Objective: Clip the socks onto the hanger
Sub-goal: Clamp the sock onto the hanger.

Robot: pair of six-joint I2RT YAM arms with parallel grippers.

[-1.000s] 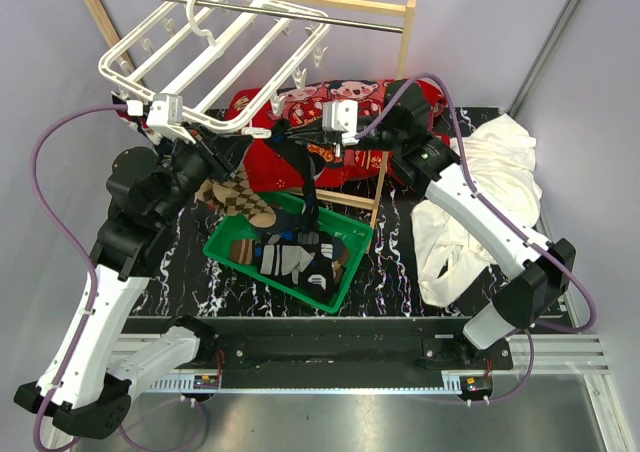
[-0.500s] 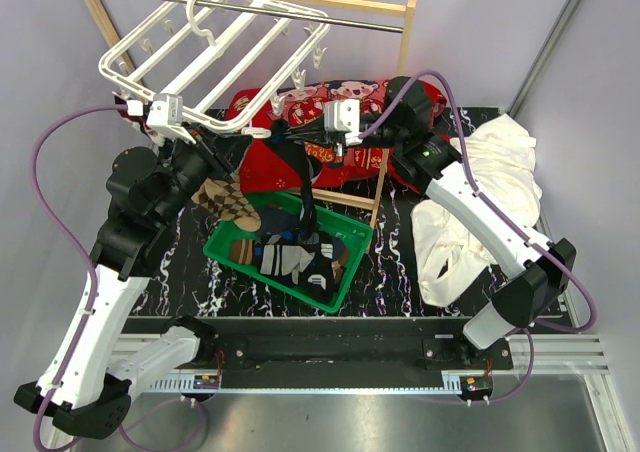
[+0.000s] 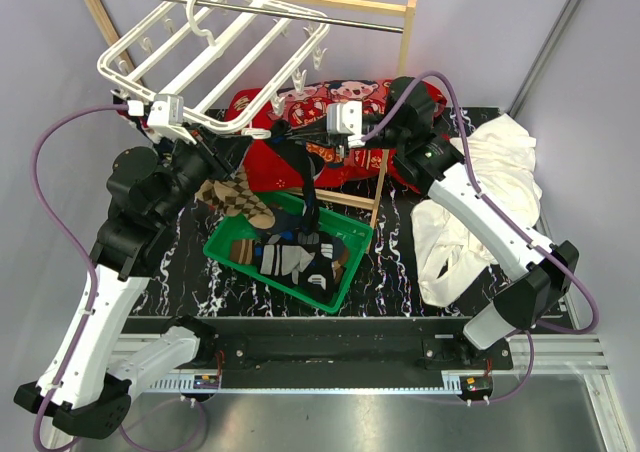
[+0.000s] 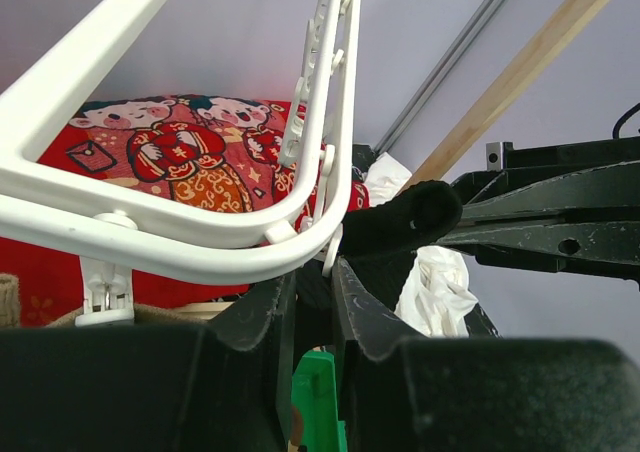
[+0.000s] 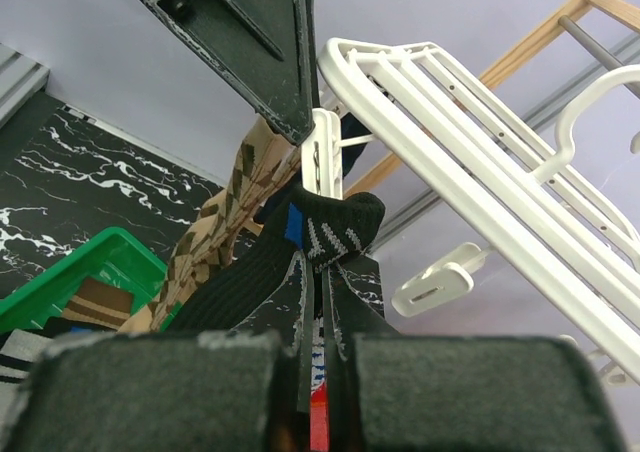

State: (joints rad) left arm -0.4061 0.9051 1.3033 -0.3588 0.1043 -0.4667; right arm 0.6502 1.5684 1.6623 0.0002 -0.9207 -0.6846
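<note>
The white hanger (image 3: 130, 79) hangs tilted from the metal rod at the back left. My left gripper (image 3: 245, 142) is shut on one of its small clips (image 5: 325, 162) at the frame's near corner. My right gripper (image 3: 287, 132) is shut on the toe of a black sock (image 3: 310, 187) and holds it right at that clip. The sock's leg trails down toward the green basket (image 3: 352, 262). A brown argyle sock (image 3: 235, 200) dangles below the hanger beside the black sock (image 5: 330, 222). Several more socks lie in the basket.
The wooden rack's post (image 3: 385, 172) stands just right of the basket. A red printed cloth (image 3: 350, 97) lies behind both grippers. A big white cloth (image 3: 480, 202) is heaped under the right arm. Other clips (image 5: 440, 282) dangle from the hanger (image 5: 450, 132).
My right gripper has shifted slightly to the right with the black sock. The argyle sock has swayed a little. The left gripper stays on the clip.
</note>
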